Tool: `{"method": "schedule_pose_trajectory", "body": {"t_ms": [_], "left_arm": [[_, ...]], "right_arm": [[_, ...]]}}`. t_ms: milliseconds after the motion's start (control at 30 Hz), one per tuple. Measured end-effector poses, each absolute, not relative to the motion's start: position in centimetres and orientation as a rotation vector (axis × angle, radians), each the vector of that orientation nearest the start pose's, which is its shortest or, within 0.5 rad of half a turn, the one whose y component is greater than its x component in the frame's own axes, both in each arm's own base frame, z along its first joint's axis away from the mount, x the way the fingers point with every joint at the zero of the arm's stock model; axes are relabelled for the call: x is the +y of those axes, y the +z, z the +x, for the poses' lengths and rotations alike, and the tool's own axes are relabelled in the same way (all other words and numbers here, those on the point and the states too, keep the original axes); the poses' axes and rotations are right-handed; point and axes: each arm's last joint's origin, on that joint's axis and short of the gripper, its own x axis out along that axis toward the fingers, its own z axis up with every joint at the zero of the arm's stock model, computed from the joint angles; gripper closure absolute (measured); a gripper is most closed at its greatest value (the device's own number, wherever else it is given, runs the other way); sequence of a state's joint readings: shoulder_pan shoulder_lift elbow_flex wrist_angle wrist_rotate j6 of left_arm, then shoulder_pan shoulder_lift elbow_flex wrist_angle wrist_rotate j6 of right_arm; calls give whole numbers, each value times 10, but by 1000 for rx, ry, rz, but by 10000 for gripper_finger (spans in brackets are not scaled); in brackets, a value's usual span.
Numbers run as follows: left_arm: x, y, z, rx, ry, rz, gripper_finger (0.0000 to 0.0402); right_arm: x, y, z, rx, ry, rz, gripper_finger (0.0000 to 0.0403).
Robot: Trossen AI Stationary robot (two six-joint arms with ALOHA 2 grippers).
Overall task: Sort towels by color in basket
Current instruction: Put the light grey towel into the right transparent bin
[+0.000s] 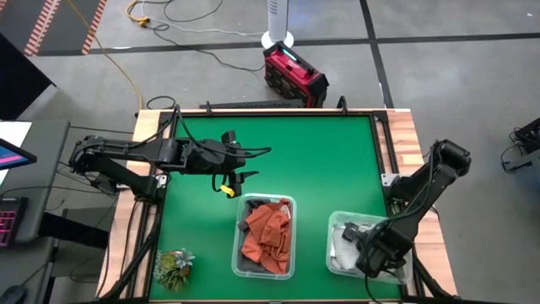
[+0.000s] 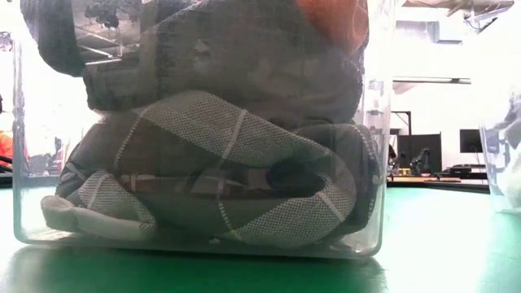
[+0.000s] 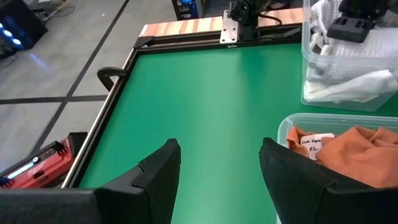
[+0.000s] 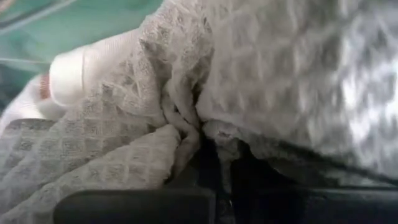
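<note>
A clear middle bin point(image 1: 238, 221) near the table's front holds rust-orange towels point(image 1: 268, 241) on dark grey ones; the low view shows grey checked towels point(image 2: 228, 179) pressed against its wall. A second clear bin point(image 1: 334, 230) at the front right holds white and light grey towels point(image 3: 348, 78). My right gripper point(image 1: 364, 250) reaches down into that bin and is shut on a pale waffle-weave towel point(image 4: 249, 74). My left gripper point(image 3: 221, 152) hangs open over bare green table, behind the middle bin, with nothing between its fingers. My right gripper pinches a gathered fold point(image 4: 186, 127) of the pale waffle towel between its two shut fingers. It comes at the fold from above, pointing down into the right bin. The towel lies bunched in the bin around the fingers; one layer or several, I cannot tell.
A small green plant tuft point(image 1: 175, 267) lies at the table's front left corner. A white tag point(image 3: 313, 144) shows on an orange towel. Bare green table point(image 1: 321, 160) stretches behind the bins. A red case point(image 1: 294, 74) sits on the floor beyond the far edge.
</note>
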State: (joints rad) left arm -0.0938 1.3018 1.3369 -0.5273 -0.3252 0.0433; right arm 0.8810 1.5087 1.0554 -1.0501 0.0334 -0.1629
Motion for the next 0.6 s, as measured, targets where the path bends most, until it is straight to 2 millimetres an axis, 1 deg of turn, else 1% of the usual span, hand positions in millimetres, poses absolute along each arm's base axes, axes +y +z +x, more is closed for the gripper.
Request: {"method": "schedule_pose_trajectory", "body": {"t_ms": [200, 267, 467, 600], "left_arm": [[-17, 381, 276, 492, 216, 145, 193], [-17, 381, 276, 492, 216, 144, 193], [-17, 381, 276, 491, 217, 142, 194], [-17, 381, 276, 491, 217, 142, 194]], "right_arm": [[210, 196, 170, 1367, 817, -854, 363], [213, 192, 171, 1363, 824, -859, 363], [215, 193, 172, 1341, 812, -830, 362], [211, 200, 174, 1343, 731, -719, 347]]}}
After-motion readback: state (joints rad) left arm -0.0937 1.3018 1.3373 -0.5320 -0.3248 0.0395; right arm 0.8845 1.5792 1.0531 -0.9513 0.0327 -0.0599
